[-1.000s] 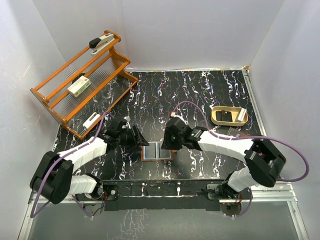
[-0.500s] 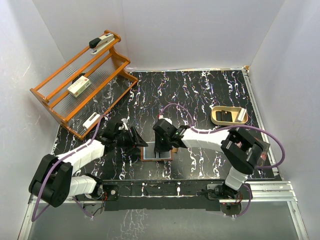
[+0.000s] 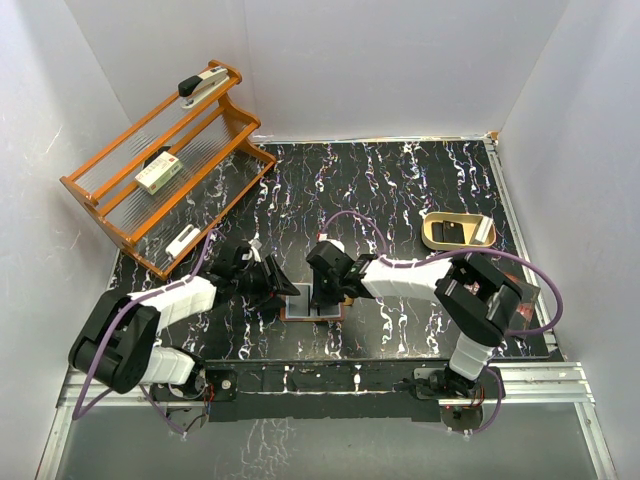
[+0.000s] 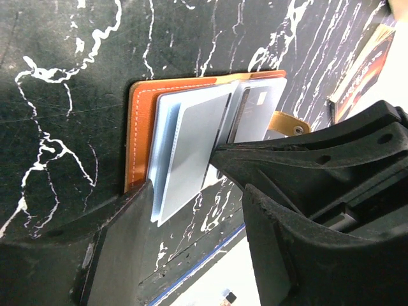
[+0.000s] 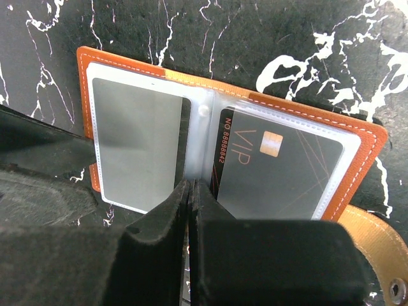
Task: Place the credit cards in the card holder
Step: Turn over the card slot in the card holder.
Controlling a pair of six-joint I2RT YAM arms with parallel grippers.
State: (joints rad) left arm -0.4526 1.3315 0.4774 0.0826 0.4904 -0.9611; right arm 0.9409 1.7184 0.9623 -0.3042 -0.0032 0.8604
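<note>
The card holder [image 3: 312,303] lies open on the table, orange-brown with clear sleeves. In the right wrist view, its left sleeve holds a pale grey card [image 5: 137,137] and its right sleeve a dark VIP card [image 5: 280,172]; the snap tab [image 5: 376,248] sticks out to the right. My right gripper [image 5: 191,186] is shut, its tips on the holder's middle fold. My left gripper [image 4: 197,197] is open beside the holder's [image 4: 141,127] left half. Pale grey cards [image 4: 191,153] in the fanned sleeves point into the gap between its fingers.
A wooden rack [image 3: 160,160] stands at the back left with a stapler [image 3: 200,82] and a white-and-green box [image 3: 158,173]. A tan tray [image 3: 458,231] sits at the right. A dark lettered book [image 4: 366,57] lies far to the right of the holder.
My right gripper has moved left and down from above the holder's right half onto its middle fold. My left gripper is still beside the holder's left half.
</note>
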